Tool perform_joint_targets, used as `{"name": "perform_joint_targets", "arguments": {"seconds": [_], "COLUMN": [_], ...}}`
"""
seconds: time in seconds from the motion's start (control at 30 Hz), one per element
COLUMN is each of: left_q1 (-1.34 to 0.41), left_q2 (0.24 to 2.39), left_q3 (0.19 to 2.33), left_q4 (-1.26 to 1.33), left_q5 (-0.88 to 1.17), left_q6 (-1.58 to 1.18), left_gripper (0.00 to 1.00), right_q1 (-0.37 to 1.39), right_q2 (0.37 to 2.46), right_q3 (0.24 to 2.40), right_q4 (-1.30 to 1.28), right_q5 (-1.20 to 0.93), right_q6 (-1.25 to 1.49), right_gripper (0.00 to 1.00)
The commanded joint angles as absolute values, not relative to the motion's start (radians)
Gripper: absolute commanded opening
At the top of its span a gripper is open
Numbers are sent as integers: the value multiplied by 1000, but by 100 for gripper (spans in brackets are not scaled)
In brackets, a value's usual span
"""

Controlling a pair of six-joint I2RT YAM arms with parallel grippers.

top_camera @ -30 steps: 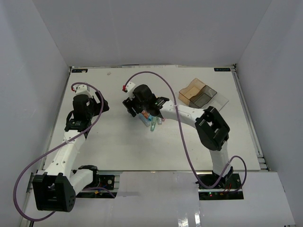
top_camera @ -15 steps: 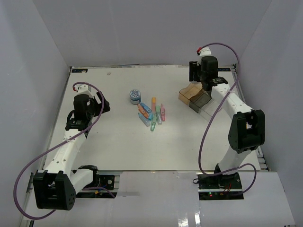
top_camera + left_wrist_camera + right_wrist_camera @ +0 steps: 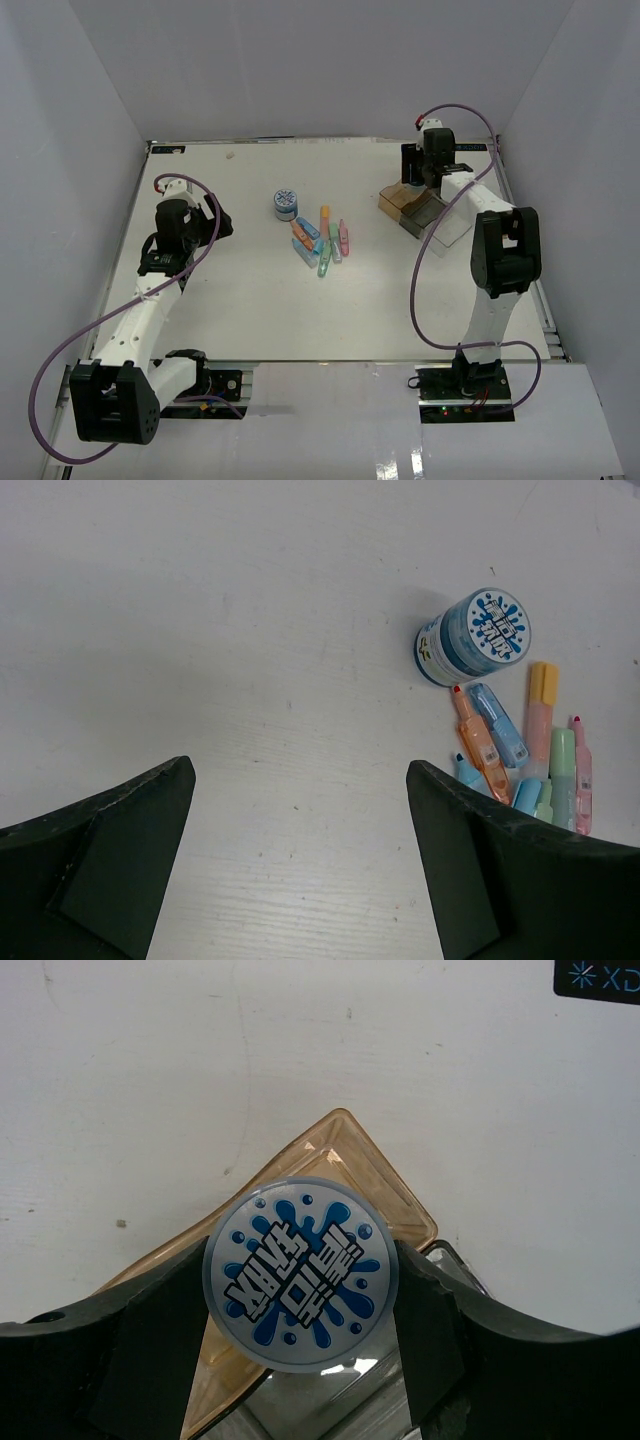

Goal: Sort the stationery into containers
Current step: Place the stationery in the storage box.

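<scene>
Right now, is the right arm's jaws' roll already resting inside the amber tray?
No, the roll sits clamped between the right jaws above the amber tray.

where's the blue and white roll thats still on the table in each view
Top external: roll on the table, left of centre, just left of the pastel pieces.
Left wrist: upper right, above those pieces.
Right wrist: not in it; the roll there is a second one, held.
Shared landmark: the pastel pieces.

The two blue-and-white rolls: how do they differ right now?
One roll is held between the right hand's fingers over the amber tray; the other roll stands on the table beside the pastel pieces, untouched. Both share the same blue splash pattern.
</scene>
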State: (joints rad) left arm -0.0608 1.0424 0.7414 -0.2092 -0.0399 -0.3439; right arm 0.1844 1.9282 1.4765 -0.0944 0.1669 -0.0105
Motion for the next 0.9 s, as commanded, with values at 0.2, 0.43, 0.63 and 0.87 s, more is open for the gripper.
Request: {"name": "perform_joint_targets", "arguments": {"seconds": [0.2,0.43,0.63,0.87], "left_q1": [-55,-54,-54,-55], "left_q2": [1043,1045,1048,1057], "left_q3": [761,761,761,761], "left_q4": [-207,-207,-207,-207], "left_q5": [-20,-18,-15,-12], "left_q6": [-336,-333,-334,-334], "left_gripper": [98,98,98,98], "right_q1": [172,156,150,147], "right_q2": [1971,1996,1997,2023], "right_q3": [1540,1503,1451,1453], "right_q4": [17,84,176,181], "right_q5": [132,141,153,153], "right_q6": [-43,-40,-37,-32], "right_gripper": [30,36,42,64]}}
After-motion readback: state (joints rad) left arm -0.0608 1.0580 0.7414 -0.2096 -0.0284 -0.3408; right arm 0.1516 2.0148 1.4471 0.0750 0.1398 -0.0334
